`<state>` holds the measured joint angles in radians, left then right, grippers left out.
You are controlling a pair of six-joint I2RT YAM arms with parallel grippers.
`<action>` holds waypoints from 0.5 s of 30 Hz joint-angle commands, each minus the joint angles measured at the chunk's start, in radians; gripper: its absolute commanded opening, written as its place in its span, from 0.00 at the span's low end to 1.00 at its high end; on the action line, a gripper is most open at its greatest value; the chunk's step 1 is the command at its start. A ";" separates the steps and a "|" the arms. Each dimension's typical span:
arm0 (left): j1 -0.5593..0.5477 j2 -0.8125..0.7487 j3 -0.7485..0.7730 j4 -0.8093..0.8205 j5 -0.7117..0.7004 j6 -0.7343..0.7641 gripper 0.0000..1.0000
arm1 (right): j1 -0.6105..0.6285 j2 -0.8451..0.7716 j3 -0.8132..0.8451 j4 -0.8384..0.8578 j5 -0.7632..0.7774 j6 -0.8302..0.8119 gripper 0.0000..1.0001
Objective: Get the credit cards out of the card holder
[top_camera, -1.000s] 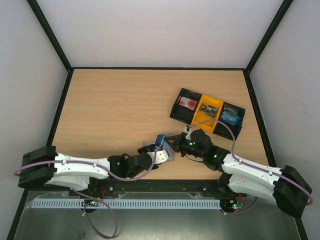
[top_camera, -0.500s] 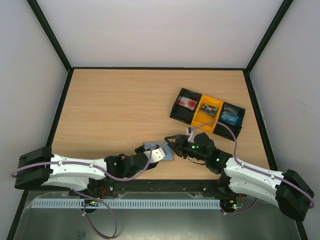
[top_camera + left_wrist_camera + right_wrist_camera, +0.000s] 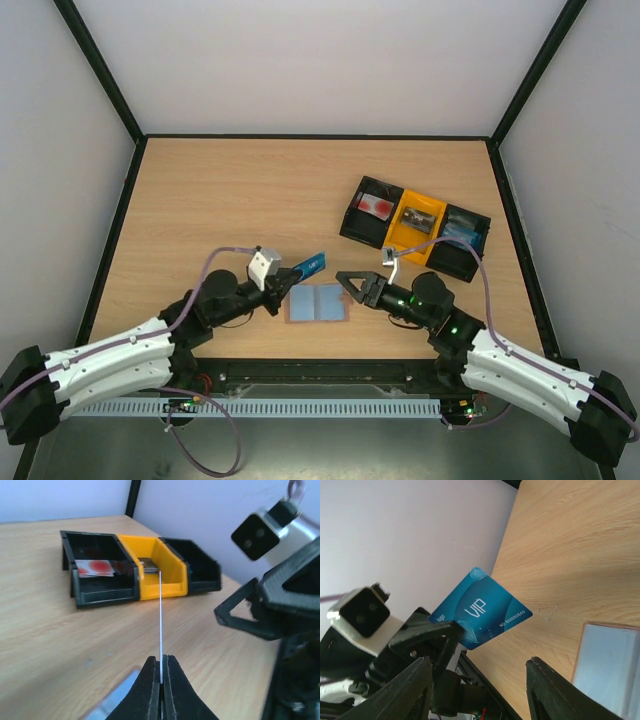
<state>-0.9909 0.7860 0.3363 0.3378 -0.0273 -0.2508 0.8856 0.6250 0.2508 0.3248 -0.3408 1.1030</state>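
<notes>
The card holder (image 3: 317,303) lies open and flat on the table, blue-grey with a thin brown edge; it also shows as the card holder (image 3: 607,665) low on the right in the right wrist view. My left gripper (image 3: 291,279) is shut on a blue credit card (image 3: 311,265), held above the table just left of the holder. In the right wrist view that card (image 3: 482,609) reads VIP. The left wrist view shows the card (image 3: 161,620) edge-on, a thin white line between my left gripper's (image 3: 161,667) jaws. My right gripper (image 3: 349,284) stands open and empty just right of the holder.
A three-compartment tray (image 3: 399,240), black-yellow-black, sits at the back right. Its left bin holds a red-spotted card (image 3: 376,205), the yellow bin a dark one (image 3: 421,217), the right bin a blue one (image 3: 462,234). Black rails border the table.
My left gripper shut on the blue card and drew back to the left with it. My right gripper opened and rose a little. The holder now lies flat.
</notes>
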 commanded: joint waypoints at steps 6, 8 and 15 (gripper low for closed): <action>0.158 0.037 0.010 0.094 0.468 -0.484 0.03 | 0.001 0.043 -0.042 0.197 -0.111 -0.047 0.47; 0.167 0.060 0.010 0.128 0.517 -0.536 0.03 | 0.002 0.074 -0.041 0.214 -0.136 -0.042 0.46; 0.177 0.060 -0.015 0.216 0.530 -0.624 0.03 | 0.002 0.052 -0.054 0.195 -0.117 -0.034 0.53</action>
<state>-0.8230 0.8509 0.3256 0.4774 0.4477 -0.7963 0.8856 0.7097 0.2115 0.4858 -0.4622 1.0752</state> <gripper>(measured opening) 0.027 0.509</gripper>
